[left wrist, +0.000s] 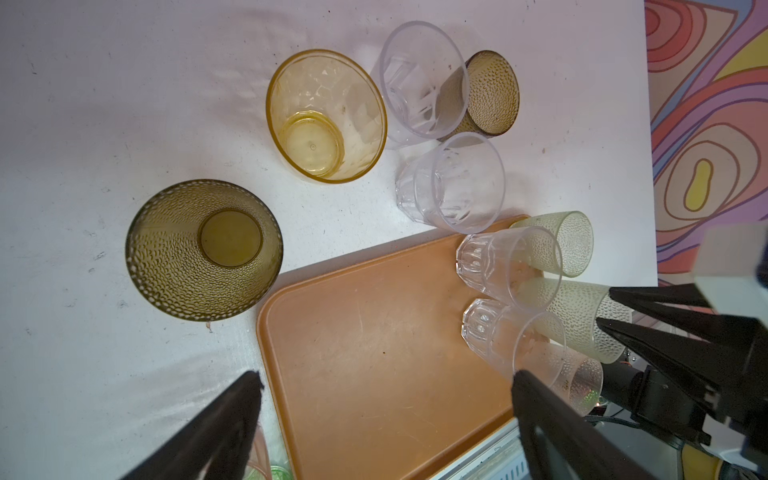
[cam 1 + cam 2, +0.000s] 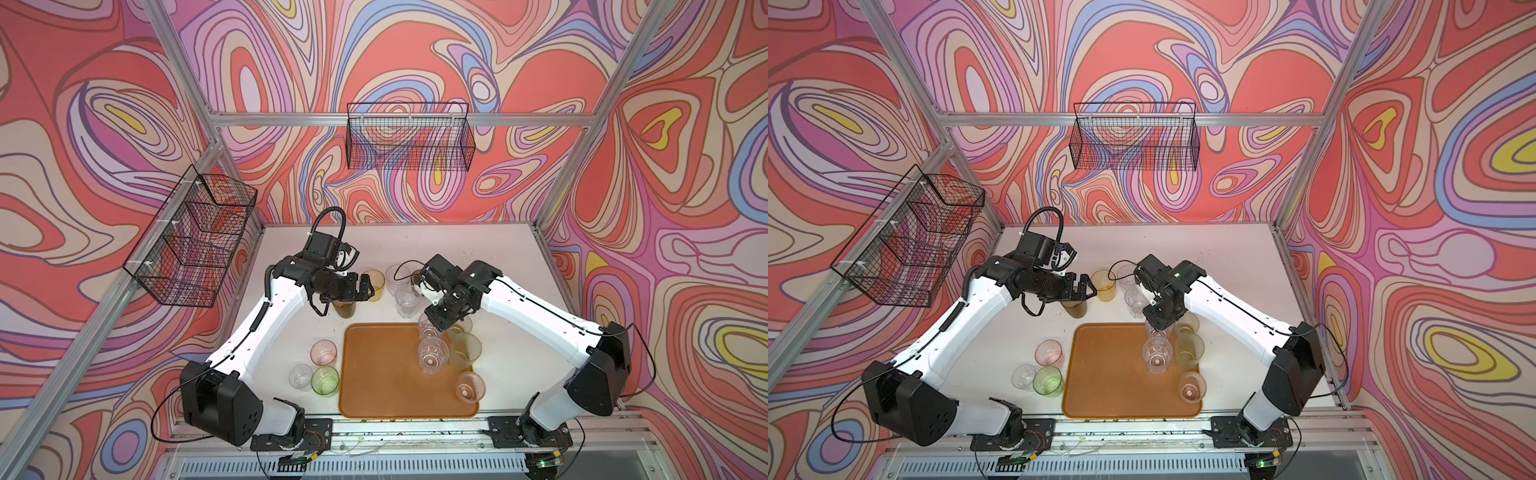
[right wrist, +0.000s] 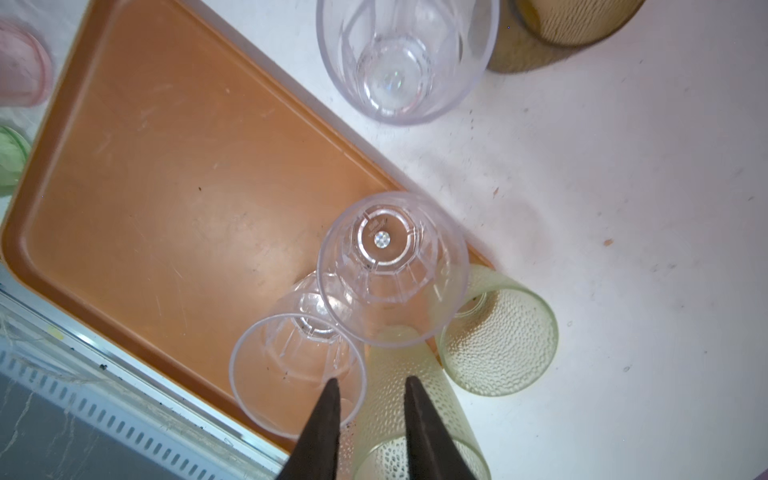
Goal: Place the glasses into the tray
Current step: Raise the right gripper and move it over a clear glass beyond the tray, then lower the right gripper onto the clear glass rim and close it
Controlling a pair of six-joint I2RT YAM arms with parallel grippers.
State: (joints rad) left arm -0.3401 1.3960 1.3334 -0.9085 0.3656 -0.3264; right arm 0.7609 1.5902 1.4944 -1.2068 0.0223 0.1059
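The tray (image 2: 382, 374) lies at the bench's (image 2: 478, 257) 6 o'clock edge, between the arms. Along its 3 o'clock side stand a clear tumbler (image 3: 392, 270), a second clear tumbler (image 2: 432, 356) and a frosted green one (image 2: 465, 351). The right tool (image 3: 372, 384) hangs over them, fingers a little apart, gripping nothing. The left tool (image 1: 386, 376), spread wide and empty, hovers at the tray's 11 o'clock near an olive glass (image 1: 203, 249) and an amber one (image 1: 326, 116). A pink tumbler (image 2: 323, 352) and a bright green tumbler (image 2: 325, 380) stand on the bench at the tray's 9 o'clock.
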